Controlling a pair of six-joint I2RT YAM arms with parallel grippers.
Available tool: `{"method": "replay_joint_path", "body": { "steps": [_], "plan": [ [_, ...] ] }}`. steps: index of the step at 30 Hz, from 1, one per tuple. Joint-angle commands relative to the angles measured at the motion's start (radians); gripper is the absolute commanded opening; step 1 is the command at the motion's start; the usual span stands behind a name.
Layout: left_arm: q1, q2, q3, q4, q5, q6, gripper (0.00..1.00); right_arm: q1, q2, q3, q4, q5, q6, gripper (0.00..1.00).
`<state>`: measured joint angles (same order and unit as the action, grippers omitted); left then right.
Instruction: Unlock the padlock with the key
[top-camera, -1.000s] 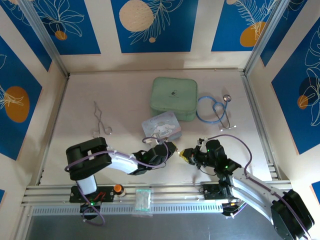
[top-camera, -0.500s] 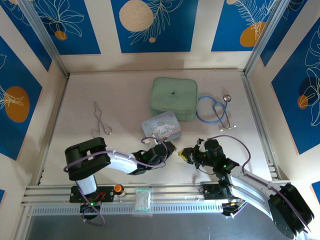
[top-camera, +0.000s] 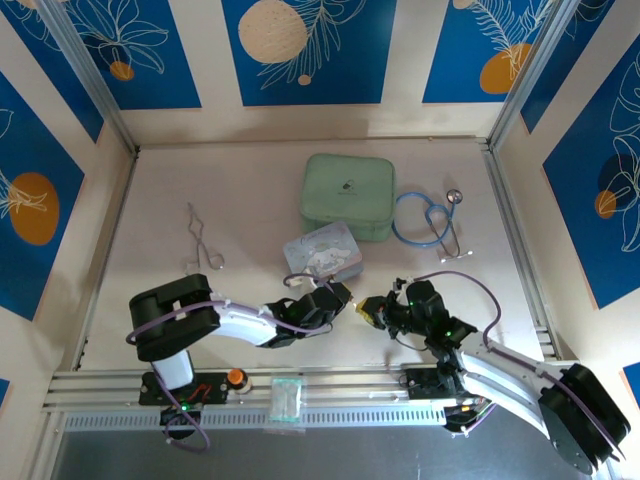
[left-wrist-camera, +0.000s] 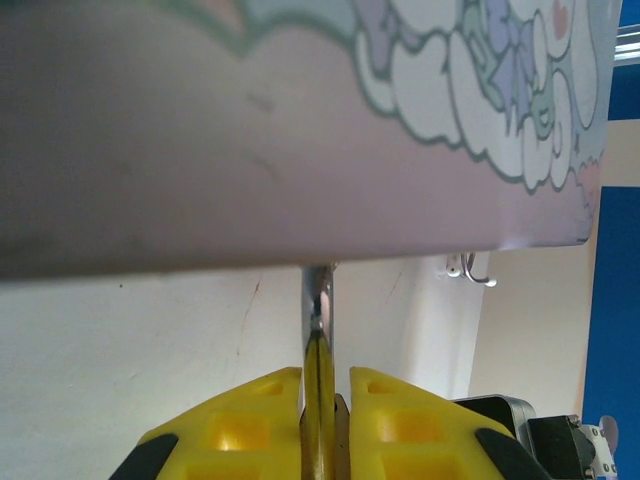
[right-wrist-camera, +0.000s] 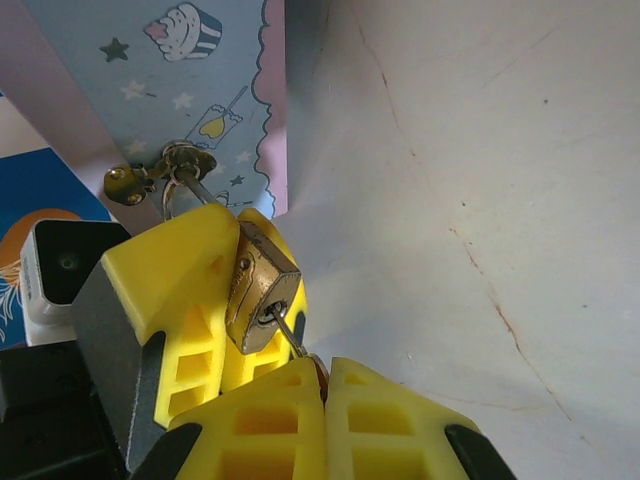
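You are looking at both arms meeting low over the pale table (top-camera: 240, 180), close to its near edge and about midway between its left and right edges. Your left gripper (left-wrist-camera: 325, 390) is clamping the tiny brass-gold block-shaped padlock (right-wrist-camera: 258, 285) edge-on between its yellow fingers (left-wrist-camera: 400, 420), and the thin silver shackle (left-wrist-camera: 318, 295) is sticking out past the fingertips. Your right gripper (right-wrist-camera: 325, 400) is pinching the tiny thin silvery key (right-wrist-camera: 288, 335) with its fingers pressed together, and the key's blade is reaching into the keyhole on the padlock's end face. A small metal ring (right-wrist-camera: 175, 160) carrying a little brass-coloured piece is sitting at the top of the shackle. You cannot tell whether the padlock is touching the surface. The pastel rectangular tin (top-camera: 322, 250) printed with cartoon figures is lying just beyond the two grippers. The pale green square case (top-camera: 347, 196) is sitting nearer the far edge, the blue-tubed stethoscope (top-camera: 430, 222) is lying just to its right, and the long silver forceps (top-camera: 203, 240) are lying toward the left edge.
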<state>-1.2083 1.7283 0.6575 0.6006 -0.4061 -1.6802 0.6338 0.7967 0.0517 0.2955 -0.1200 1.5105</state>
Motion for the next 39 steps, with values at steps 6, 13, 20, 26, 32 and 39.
{"method": "replay_joint_path", "body": {
  "steps": [6, 13, 20, 26, 32, 39],
  "plan": [
    [-0.036, -0.007, 0.013, -0.036, 0.181, -0.174, 0.04, 0.035, 0.004, 0.004, 0.166, 0.078, 0.011, 0.0],
    [-0.037, -0.017, 0.028, -0.042, 0.211, -0.173, 0.01, 0.021, 0.046, 0.032, 0.189, 0.046, 0.045, 0.0],
    [-0.037, -0.02, 0.04, -0.042, 0.266, -0.178, 0.0, -0.069, 0.107, 0.052, 0.22, -0.065, 0.018, 0.0],
    [-0.037, -0.029, 0.038, -0.023, 0.283, -0.177, 0.0, -0.153, 0.151, 0.072, 0.23, -0.184, -0.013, 0.0],
    [-0.036, -0.034, 0.042, -0.038, 0.267, -0.18, 0.0, -0.148, 0.233, 0.068, 0.326, -0.248, 0.018, 0.0],
    [-0.037, -0.037, 0.048, -0.101, 0.208, -0.215, 0.0, -0.022, 0.087, 0.065, 0.149, -0.06, 0.031, 0.0]
  ]
}}
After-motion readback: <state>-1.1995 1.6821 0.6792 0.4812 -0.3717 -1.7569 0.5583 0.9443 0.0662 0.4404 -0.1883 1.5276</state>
